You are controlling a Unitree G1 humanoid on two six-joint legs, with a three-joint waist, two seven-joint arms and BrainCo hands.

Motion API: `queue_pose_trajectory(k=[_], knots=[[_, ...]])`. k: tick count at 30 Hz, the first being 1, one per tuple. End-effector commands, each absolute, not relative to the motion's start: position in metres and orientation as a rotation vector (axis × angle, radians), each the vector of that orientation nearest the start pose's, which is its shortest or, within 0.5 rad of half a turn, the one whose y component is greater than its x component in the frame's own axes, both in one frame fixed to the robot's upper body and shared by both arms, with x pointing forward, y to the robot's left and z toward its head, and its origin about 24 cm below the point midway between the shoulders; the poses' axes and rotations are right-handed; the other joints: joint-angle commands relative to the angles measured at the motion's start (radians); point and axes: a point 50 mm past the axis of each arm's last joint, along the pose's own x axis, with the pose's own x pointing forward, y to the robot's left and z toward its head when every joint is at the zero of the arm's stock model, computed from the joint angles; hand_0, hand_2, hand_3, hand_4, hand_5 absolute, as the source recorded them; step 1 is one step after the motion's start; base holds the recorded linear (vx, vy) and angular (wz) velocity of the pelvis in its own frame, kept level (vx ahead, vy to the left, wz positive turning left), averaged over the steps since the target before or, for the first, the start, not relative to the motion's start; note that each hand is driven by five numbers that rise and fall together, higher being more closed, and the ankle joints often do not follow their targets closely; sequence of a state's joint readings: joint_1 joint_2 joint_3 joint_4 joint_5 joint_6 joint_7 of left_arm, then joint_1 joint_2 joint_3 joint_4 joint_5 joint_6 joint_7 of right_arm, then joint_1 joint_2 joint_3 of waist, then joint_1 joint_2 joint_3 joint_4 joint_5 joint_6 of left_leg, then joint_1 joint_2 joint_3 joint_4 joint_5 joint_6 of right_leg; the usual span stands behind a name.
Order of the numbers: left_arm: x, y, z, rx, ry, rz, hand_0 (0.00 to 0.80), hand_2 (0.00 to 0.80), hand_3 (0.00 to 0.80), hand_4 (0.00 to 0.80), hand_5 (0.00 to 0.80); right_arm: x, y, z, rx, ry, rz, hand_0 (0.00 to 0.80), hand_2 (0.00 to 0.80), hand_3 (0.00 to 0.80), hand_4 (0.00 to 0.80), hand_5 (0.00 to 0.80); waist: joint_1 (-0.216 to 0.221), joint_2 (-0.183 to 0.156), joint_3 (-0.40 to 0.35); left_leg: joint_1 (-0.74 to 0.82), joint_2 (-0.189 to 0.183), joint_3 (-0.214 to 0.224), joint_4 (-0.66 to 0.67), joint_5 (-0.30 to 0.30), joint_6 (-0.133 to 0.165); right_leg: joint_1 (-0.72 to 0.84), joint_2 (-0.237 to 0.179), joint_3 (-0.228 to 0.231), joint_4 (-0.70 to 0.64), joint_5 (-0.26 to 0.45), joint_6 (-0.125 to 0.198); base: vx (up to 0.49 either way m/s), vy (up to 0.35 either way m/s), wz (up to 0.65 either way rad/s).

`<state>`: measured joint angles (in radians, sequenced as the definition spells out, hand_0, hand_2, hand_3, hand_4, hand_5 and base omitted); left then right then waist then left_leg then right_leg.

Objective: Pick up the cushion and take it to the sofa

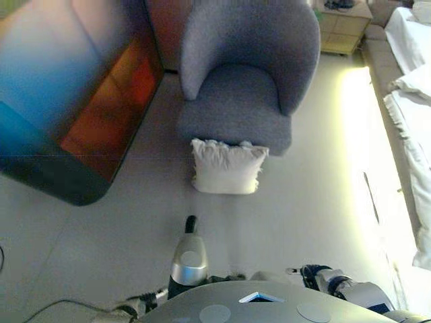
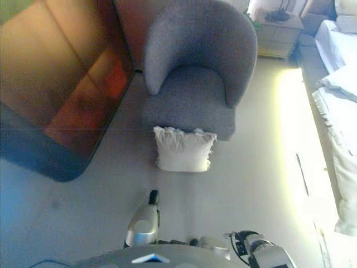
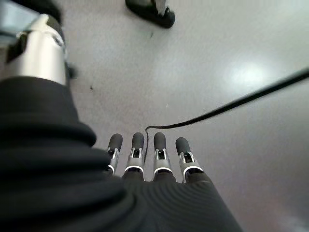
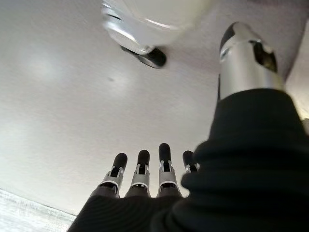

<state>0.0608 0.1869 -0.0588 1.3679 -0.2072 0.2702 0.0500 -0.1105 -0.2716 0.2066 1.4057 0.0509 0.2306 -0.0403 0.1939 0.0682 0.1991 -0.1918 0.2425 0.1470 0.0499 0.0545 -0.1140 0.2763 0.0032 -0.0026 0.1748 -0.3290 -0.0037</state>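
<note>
A white cushion point(image 1: 227, 167) with frilled edges stands on the floor and leans against the front of a grey upholstered armchair point(image 1: 242, 87); it also shows in the right eye view point(image 2: 183, 149). My left hand point(image 3: 145, 159) hangs over bare floor with its fingers straight and holds nothing. My right hand point(image 4: 142, 176) also hangs over bare floor, fingers straight and empty. Both hands are low at my sides, well short of the cushion.
A large dark glossy panel point(image 1: 67, 101) lies to the left of the armchair. A bed with white covers point(image 1: 414, 101) runs along the right side. A small light bedside cabinet point(image 1: 343, 27) stands at the far right behind the armchair. Open floor point(image 1: 283, 215) lies between me and the cushion.
</note>
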Motion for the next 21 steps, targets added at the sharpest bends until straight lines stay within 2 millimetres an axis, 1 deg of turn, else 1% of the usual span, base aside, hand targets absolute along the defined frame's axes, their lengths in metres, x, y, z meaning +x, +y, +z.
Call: queue_pose_trajectory(k=[1, 2, 3, 4, 5, 6, 7, 8, 9, 10, 11, 12, 13, 14, 15, 16, 18, 19, 20, 21], knots=[[0.012, 0.242, -0.17, 0.13, 1.653, 0.265, 0.0, 0.0, 0.0, 0.0, 0.0, 0.052, -0.26, -0.162, -0.361, 1.582, -0.187, 0.0, 0.0, 0.0, 0.0, 0.0, 0.028, -0.056, -0.074, -0.092, -0.048, -0.011, 0.016, 0.169, 0.021, 0.175, -0.207, -0.04, 0.125, 0.061, 0.123, 0.611, 0.259, -0.41], [0.018, 0.245, -0.169, 0.129, 1.63, 0.267, 0.0, 0.0, 0.0, 0.0, 0.0, 0.051, -0.259, -0.163, -0.362, 1.577, -0.181, 0.0, 0.0, 0.0, 0.0, 0.0, 0.027, -0.072, -0.085, -0.105, -0.072, -0.008, 0.064, 0.134, 0.054, 0.165, -0.23, -0.036, 0.167, 0.147, 0.151, 0.604, 0.258, -0.57], [0.024, 0.246, -0.169, 0.129, 1.618, 0.273, 0.0, 0.0, 0.0, 0.0, 0.0, 0.053, -0.258, -0.163, -0.366, 1.565, -0.164, 0.0, 0.0, 0.0, 0.0, 0.0, 0.028, -0.082, -0.096, -0.104, -0.092, -0.009, 0.075, 0.105, 0.082, 0.142, -0.253, -0.035, 0.22, 0.226, 0.162, 0.508, 0.226, -0.58], [0.031, 0.248, -0.168, 0.129, 1.604, 0.28, 0.0, 0.0, 0.0, 0.0, 0.0, 0.057, -0.256, -0.163, -0.376, 1.544, -0.141, 0.0, 0.0, 0.0, 0.0, 0.0, 0.025, -0.085, -0.103, -0.093, -0.108, -0.004, 0.078, 0.083, 0.104, 0.11, -0.27, -0.036, 0.287, 0.293, 0.166, 0.504, 0.217, -0.39], [0.041, 0.252, -0.166, 0.147, 1.588, 0.281, 0.0, 0.0, 0.0, 0.0, 0.0, 0.065, -0.253, -0.163, -0.41, 1.502, -0.107, 0.0, 0.0, 0.0, 0.0, 0.0, 0.015, -0.087, -0.109, -0.071, -0.129, -0.004, 0.076, 0.06, 0.126, 0.054, -0.278, -0.04, 0.358, 0.34, 0.166, 0.48, 0.204, -0.28], [0.048, 0.255, -0.164, 0.161, 1.576, 0.276, 0.0, 0.0, 0.0, 0.0, 0.0, 0.071, -0.251, -0.163, -0.41, 1.475, -0.113, 0.0, 0.0, 0.0, 0.0, 0.0, 0.0, -0.084, -0.109, -0.045, -0.138, 0.008, 0.071, 0.043, 0.136, -0.018, -0.273, -0.031, 0.411, 0.373, 0.158, 0.458, 0.155, -0.08], [0.057, 0.257, -0.162, 0.18, 1.56, 0.267, 0.0, 0.0, 0.0, 0.0, 0.0, 0.078, -0.247, -0.163, -0.388, 1.447, -0.125, 0.0, 0.0, 0.0, 0.0, 0.0, -0.014, -0.087, -0.104, -0.024, -0.15, 0.011, 0.065, 0.029, 0.148, -0.067, -0.244, -0.038, 0.4, 0.347, 0.148, 0.37, 0.064, 0.05], [0.066, 0.26, -0.16, 0.196, 1.542, 0.26, 0.0, 0.0, 0.0, 0.0, 0.0, 0.086, -0.242, -0.162, -0.375, 1.414, -0.132, 0.0, 0.0, 0.0, 0.0, 0.0, -0.028, -0.094, -0.098, -0.01, -0.164, 0.018, 0.059, 0.023, 0.152, -0.097, -0.214, -0.062, 0.365, 0.315, 0.14, 0.339, -0.003, 0.26], [0.074, 0.262, -0.158, 0.199, 1.527, 0.263, 0.0, 0.0, 0.0, 0.0, 0.0, 0.093, -0.239, -0.161, -0.377, 1.391, -0.132, 0.0, 0.0, 0.0, 0.0, 0.0, -0.034, -0.099, -0.093, 0.003, -0.172, 0.03, 0.052, 0.02, 0.152, -0.129, -0.201, -0.1, 0.317, 0.288, 0.135, 0.253, -0.041, 0.31], [0.079, 0.262, -0.157, 0.193, 1.512, 0.269, 0.0, 0.0, 0.0, 0.0, 0.0, 0.099, -0.238, -0.16, -0.382, 1.372, -0.13, 0.0, 0.0, 0.0, 0.0, 0.0, -0.039, -0.099, -0.089, 0.016, -0.174, 0.043, 0.048, 0.013, 0.148, -0.165, -0.205, -0.138, 0.281, 0.278, 0.13, 0.179, -0.065, 0.21], [0.087, 0.261, -0.156, 0.175, 1.488, 0.284, 0.0, 0.0, 0.0, 0.0, 0.0, 0.109, -0.236, -0.158, -0.391, 1.337, -0.123, 0.0, 0.0, 0.0, 0.0, 0.0, -0.047, -0.092, -0.079, 0.044, -0.169, 0.057, 0.036, 0.002, 0.141, -0.243, -0.213, -0.191, 0.247, 0.277, 0.125, 0.121, -0.078, -0.06], [0.093, 0.259, -0.155, 0.163, 1.472, 0.295, 0.0, 0.0, 0.0, 0.0, 0.0, 0.117, -0.235, -0.156, -0.398, 1.31, -0.109, 0.0, 0.0, 0.0, 0.0, 0.0, -0.056, -0.087, -0.065, 0.071, -0.166, 0.057, 0.028, -0.008, 0.136, -0.313, -0.215, -0.234, 0.213, 0.291, 0.118, 0.088, -0.074, -0.29], [0.095, 0.259, -0.155, 0.159, 1.466, 0.298, 0.0, 0.0, 0.0, 0.0, 0.0, 0.119, -0.234, -0.156, -0.402, 1.299, -0.103, 0.0, 0.0, 0.0, 0.0, 0.0, -0.063, -0.084, -0.057, 0.082, -0.165, 0.055, 0.025, -0.013, 0.133, -0.343, -0.219, -0.245, 0.206, 0.294, 0.114, 0.053, -0.095, -0.41], [0.103, 0.258, -0.153, 0.153, 1.451, 0.301, 0.0, 0.0, 0.0, 0.0, 0.0, 0.127, -0.233, -0.153, -0.425, 1.265, -0.086, 0.0, 0.0, 0.0, 0.0, 0.0, -0.083, -0.08, -0.033, 0.107, -0.162, 0.052, 0.019, -0.027, 0.126, -0.411, -0.233, -0.251, 0.178, 0.318, 0.108, 0.012, -0.098, -0.23], [0.105, 0.257, -0.153, 0.149, 1.443, 0.302, 0.0, 0.0, 0.0, 0.0, 0.0, 0.13, -0.233, -0.152, -0.429, 1.249, -0.087, 0.0, 0.0, 0.0, 0.0, 0.0, -0.093, -0.081, -0.024, 0.109, -0.161, 0.05, 0.02, -0.034, 0.122, -0.429, -0.238, -0.24, 0.15, 0.338, 0.111, 0.043, -0.151, -0.04], [0.106, 0.255, -0.153, 0.14, 1.435, 0.304, 0.0, 0.0, 0.0, 0.0, 0.0, 0.133, -0.233, -0.151, -0.415, 1.23, -0.1, 0.0, 0.0, 0.0, 0.0, 0.0, -0.109, -0.087, -0.012, 0.115, -0.162, 0.044, 0.023, -0.044, 0.114, -0.444, -0.247, -0.216, 0.096, 0.366, 0.12, 0.079, -0.145, 0.22], [0.101, 0.252, -0.156, 0.127, 1.442, 0.314, 0.0, 0.0, 0.0, 0.0, 0.0, 0.129, -0.235, -0.152, -0.408, 1.238, -0.094, 0.0, 0.0, 0.0, 0.0, 0.0, -0.13, -0.094, -0.01, 0.133, -0.165, 0.025, 0.033, -0.065, 0.105, -0.434, -0.264, -0.186, 0.02, 0.395, 0.135, 0.215, -0.144, 0.44], [0.096, 0.25, -0.157, 0.121, 1.453, 0.323, 0.0, 0.0, 0.0, 0.0, 0.0, 0.125, -0.237, -0.153, -0.427, 1.247, -0.082, 0.0, 0.0, 0.0, 0.0, 0.0, -0.137, -0.096, -0.015, 0.145, -0.165, 0.012, 0.035, -0.075, 0.103, -0.426, -0.269, -0.17, 0.003, 0.401, 0.14, 0.306, -0.114, 0.62], [0.09, 0.249, -0.159, 0.119, 1.467, 0.33, 0.0, 0.0, 0.0, 0.0, 0.0, 0.121, -0.238, -0.154, -0.449, 1.256, -0.068, 0.0, 0.0, 0.0, 0.0, 0.0, -0.14, -0.096, -0.021, 0.158, -0.164, -0.004, 0.033, -0.082, 0.102, -0.41, -0.266, -0.16, -0.014, 0.39, 0.145, 0.343, -0.111, 0.52], [0.083, 0.248, -0.16, 0.121, 1.484, 0.334, 0.0, 0.0, 0.0, 0.0, 0.0, 0.115, -0.239, -0.155, -0.465, 1.275, -0.045, 0.0, 0.0, 0.0, 0.0, 0.0, -0.14, -0.099, -0.028, 0.172, -0.162, -0.016, 0.033, -0.084, 0.095, -0.383, -0.261, -0.164, -0.042, 0.382, 0.147, 0.338, -0.121, 0.28]])
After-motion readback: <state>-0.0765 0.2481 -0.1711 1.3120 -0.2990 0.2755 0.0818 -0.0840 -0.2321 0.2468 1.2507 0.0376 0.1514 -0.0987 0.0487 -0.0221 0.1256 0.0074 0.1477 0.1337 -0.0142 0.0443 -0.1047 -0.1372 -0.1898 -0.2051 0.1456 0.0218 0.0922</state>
